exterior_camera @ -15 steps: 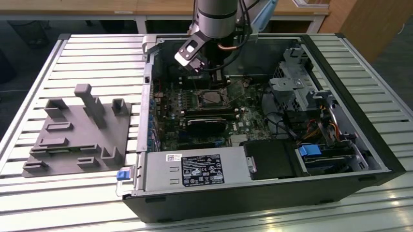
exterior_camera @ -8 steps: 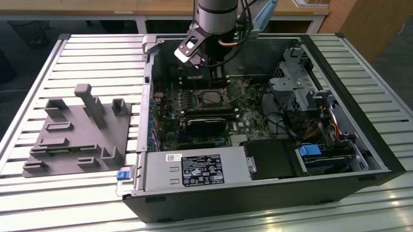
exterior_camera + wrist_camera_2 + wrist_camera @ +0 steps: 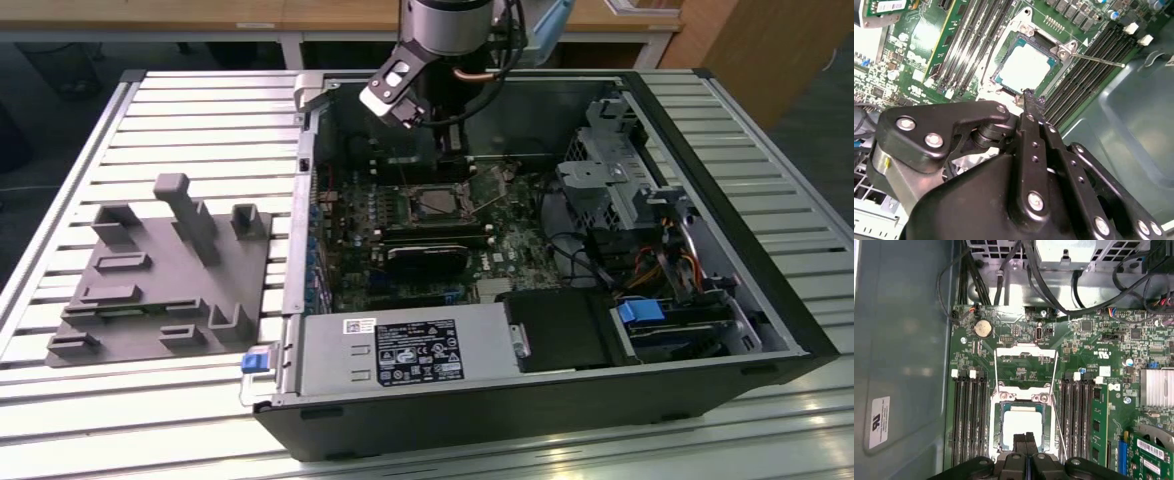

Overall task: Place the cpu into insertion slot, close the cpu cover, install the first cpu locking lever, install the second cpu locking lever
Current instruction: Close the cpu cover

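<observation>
The cpu (image 3: pixel 1021 426) lies flat in the insertion slot (image 3: pixel 999 399), its pale face up; it also shows in the second wrist view (image 3: pixel 1024 67). My gripper (image 3: pixel 1026 444) hangs just above the cpu's near edge, fingers pressed together with nothing between them. In the second wrist view the fingertips (image 3: pixel 1029 97) end beside the slot's rim. The cpu cover (image 3: pixel 1026 353), a thin silver frame, stands swung open beyond the slot. A thin locking lever (image 3: pixel 1099 59) sticks out unlatched from a slot corner. In the exterior view the gripper (image 3: pixel 451 160) is over the slot (image 3: pixel 434 205).
Black memory slots (image 3: pixel 969 420) flank the socket on both sides. Cables (image 3: pixel 1004 285) run across the case behind the board. A silver heatsink (image 3: pixel 430 252) sits beyond the memory slots on one side. A grey fixture (image 3: pixel 167 275) lies on the slatted table at the exterior view's left.
</observation>
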Robot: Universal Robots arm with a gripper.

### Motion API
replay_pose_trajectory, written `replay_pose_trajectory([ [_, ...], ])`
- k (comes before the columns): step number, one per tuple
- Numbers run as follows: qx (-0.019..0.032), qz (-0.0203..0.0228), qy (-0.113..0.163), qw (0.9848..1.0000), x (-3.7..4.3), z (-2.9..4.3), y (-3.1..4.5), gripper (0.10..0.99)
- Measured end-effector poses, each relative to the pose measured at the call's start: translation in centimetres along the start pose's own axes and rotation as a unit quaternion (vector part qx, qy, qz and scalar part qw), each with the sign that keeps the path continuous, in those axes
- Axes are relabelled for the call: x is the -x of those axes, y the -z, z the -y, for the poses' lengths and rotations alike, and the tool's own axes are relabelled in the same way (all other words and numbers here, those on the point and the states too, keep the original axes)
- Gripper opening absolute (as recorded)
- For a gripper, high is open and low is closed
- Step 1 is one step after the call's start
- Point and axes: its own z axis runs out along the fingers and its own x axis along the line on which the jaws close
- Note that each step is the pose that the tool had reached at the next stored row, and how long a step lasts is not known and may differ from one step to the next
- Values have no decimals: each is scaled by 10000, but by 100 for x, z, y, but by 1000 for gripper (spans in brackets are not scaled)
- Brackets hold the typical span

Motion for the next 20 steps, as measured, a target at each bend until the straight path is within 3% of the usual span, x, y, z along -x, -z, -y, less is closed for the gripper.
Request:
replay_pose_trajectory([
  [6,-1,1,0,10000,36,-7,2,106],
  [20,-3,1,0,10000,39,-126,-5,106],
])
